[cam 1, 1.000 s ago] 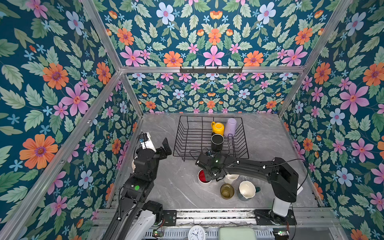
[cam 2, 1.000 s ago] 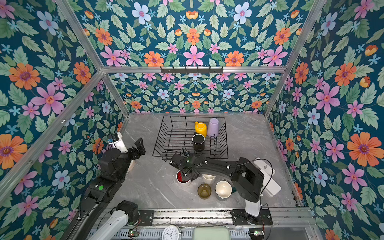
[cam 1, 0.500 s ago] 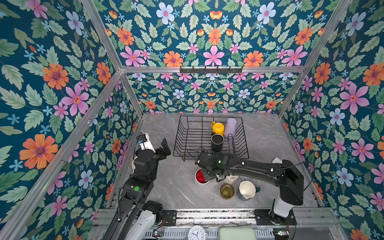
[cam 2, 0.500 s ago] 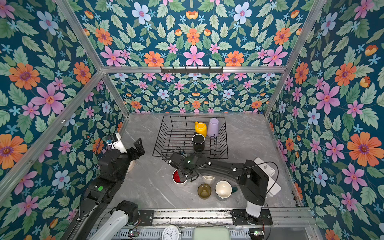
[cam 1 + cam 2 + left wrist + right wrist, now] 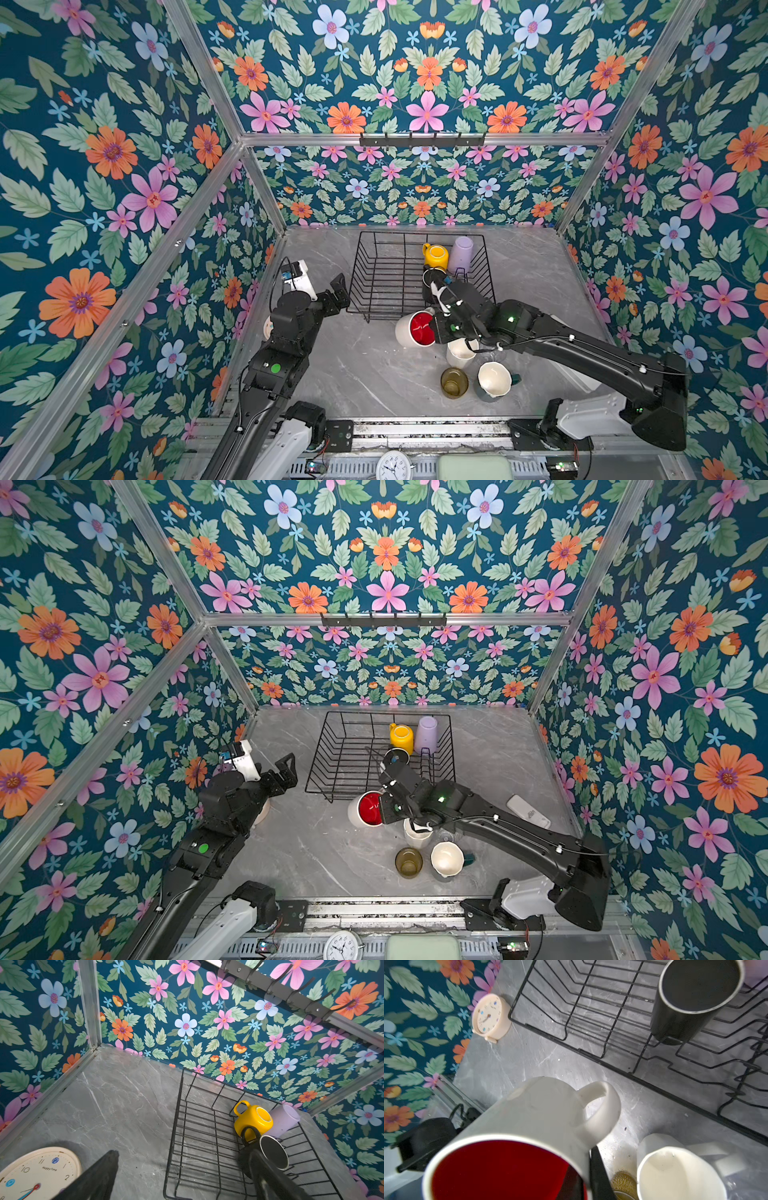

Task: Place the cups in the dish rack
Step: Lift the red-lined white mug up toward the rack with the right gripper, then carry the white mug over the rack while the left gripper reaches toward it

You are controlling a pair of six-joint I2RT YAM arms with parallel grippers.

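The white mug with red inside (image 5: 413, 328) (image 5: 365, 810) (image 5: 539, 1109) hangs tilted well above the table at the front edge of the dish rack (image 5: 374, 266) (image 5: 332, 746) (image 5: 591, 1001). My right gripper (image 5: 434, 328) (image 5: 384, 808) (image 5: 583, 1167) is shut on its rim, one finger inside. Inside the rack are a yellow mug (image 5: 436, 255), a lilac tumbler (image 5: 460, 253) and a black mug (image 5: 432, 278) (image 5: 691, 997). A cream mug (image 5: 459, 353), an amber glass (image 5: 454, 382) and a teal mug (image 5: 493, 379) stand on the table. My left gripper (image 5: 338, 291) (image 5: 180, 1154) is open and holds nothing, left of the rack (image 5: 180, 1126).
A cream clock (image 5: 37, 1169) (image 5: 490, 1016) stands by the left wall under the left arm. A black hook rail (image 5: 422, 139) runs along the back wall. A white remote (image 5: 528, 810) lies at the right. Another clock (image 5: 392, 465) sits at the front rail.
My right gripper has raised the red-inside mug and carried it back toward the rack's front edge. The left arm has moved only slightly.
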